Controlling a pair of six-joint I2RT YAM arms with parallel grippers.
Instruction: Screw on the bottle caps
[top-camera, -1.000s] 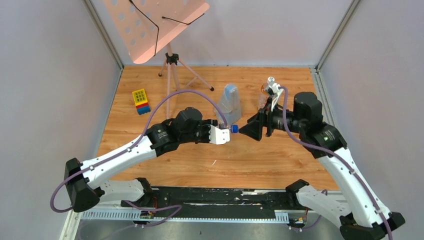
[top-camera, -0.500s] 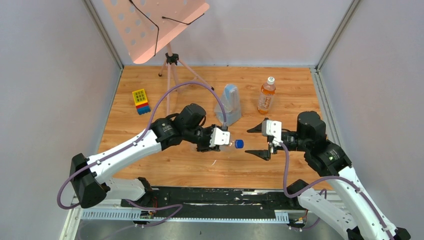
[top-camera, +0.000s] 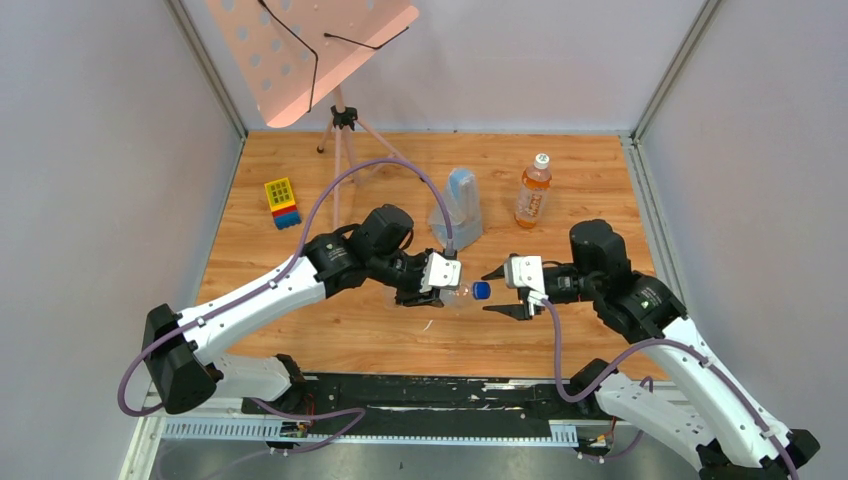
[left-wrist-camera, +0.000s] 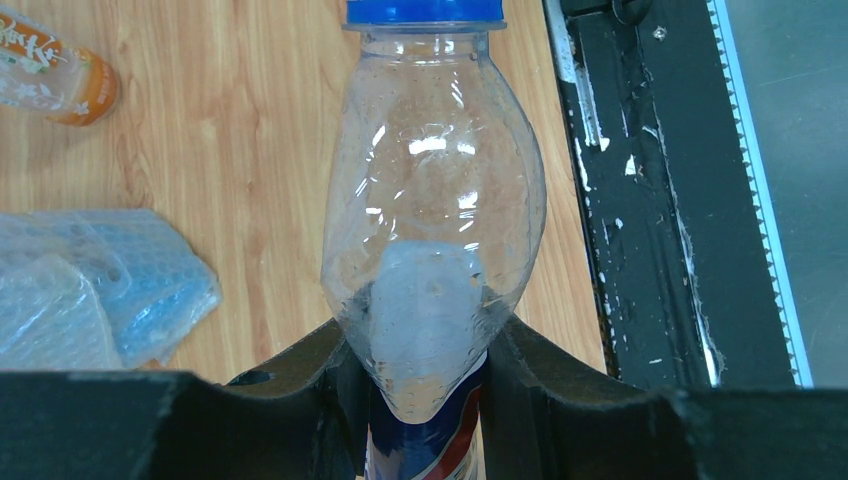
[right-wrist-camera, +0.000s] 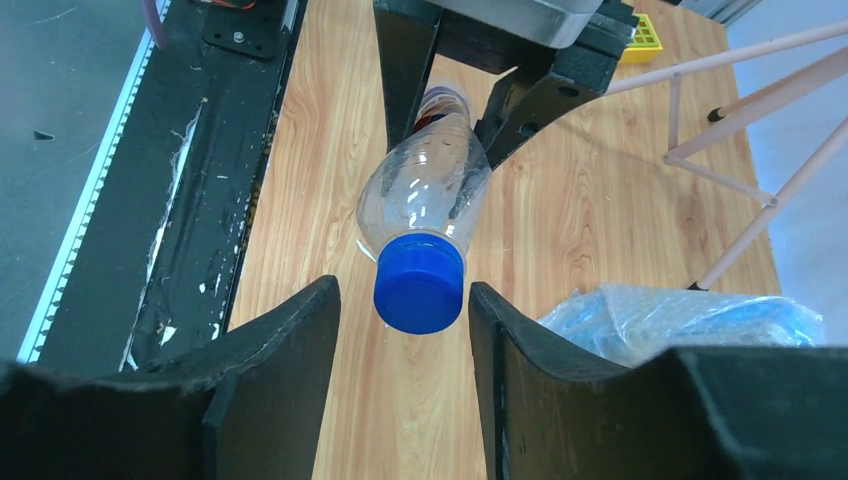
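My left gripper (top-camera: 435, 283) is shut on the clear Pepsi bottle (top-camera: 461, 290) at its blue label and holds it lying sideways above the table. The bottle also shows in the left wrist view (left-wrist-camera: 435, 200) and the right wrist view (right-wrist-camera: 425, 185). The blue cap (top-camera: 481, 290) sits on its neck and points right. My right gripper (top-camera: 489, 293) is open; in the right wrist view its fingers (right-wrist-camera: 290, 350) stand either side of the blue cap (right-wrist-camera: 420, 285) without touching it. The orange bottle (top-camera: 533, 195) stands upright at the back right with the white cap (top-camera: 541, 159) on it.
A bluish bubble bag (top-camera: 458, 205) lies behind the held bottle. A pink music stand (top-camera: 310, 50) on a tripod stands at the back left. A stack of toy bricks (top-camera: 282, 202) is at the left. A black rail (top-camera: 450, 395) runs along the near edge.
My right gripper turned beside the blue cap and began to close; its fingers now flank the cap. My left gripper shifted the bottle slightly nearer.
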